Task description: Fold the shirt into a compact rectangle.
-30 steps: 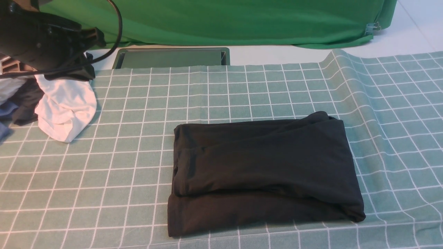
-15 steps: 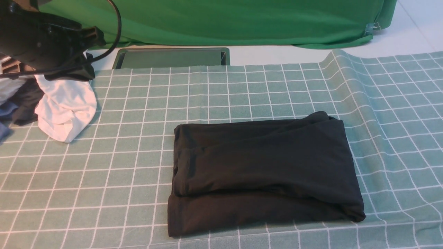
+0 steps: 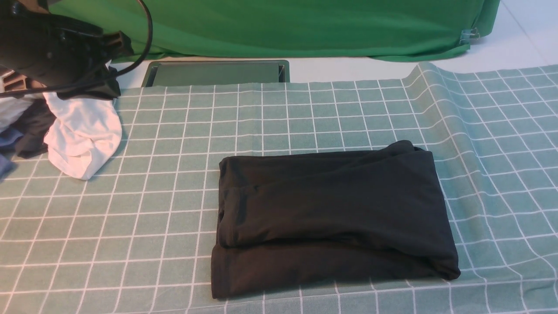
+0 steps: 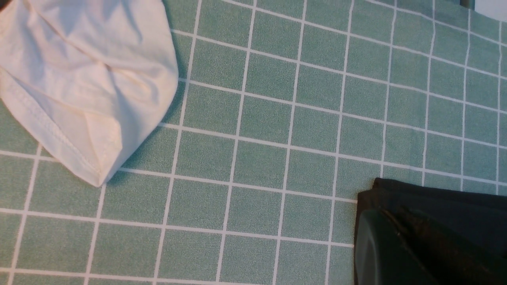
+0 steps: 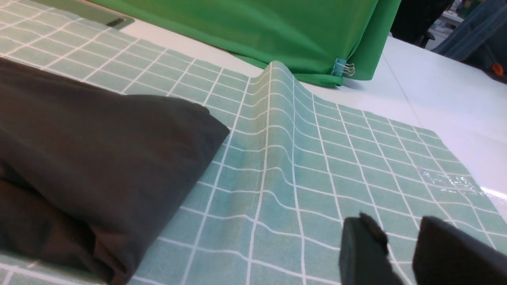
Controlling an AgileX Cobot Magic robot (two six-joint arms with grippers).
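Shirt (image 3: 331,218) lies folded into a thick black rectangle toward the near edge of the checked tablecloth (image 3: 174,174), right of centre, untouched by either arm. My left gripper (image 4: 400,253) is closed with nothing in it, raised over the far left corner near the white garment (image 3: 80,135). My right gripper (image 5: 400,253) hangs over the cloth's right side, beside the shirt, jaws narrowly apart and empty.
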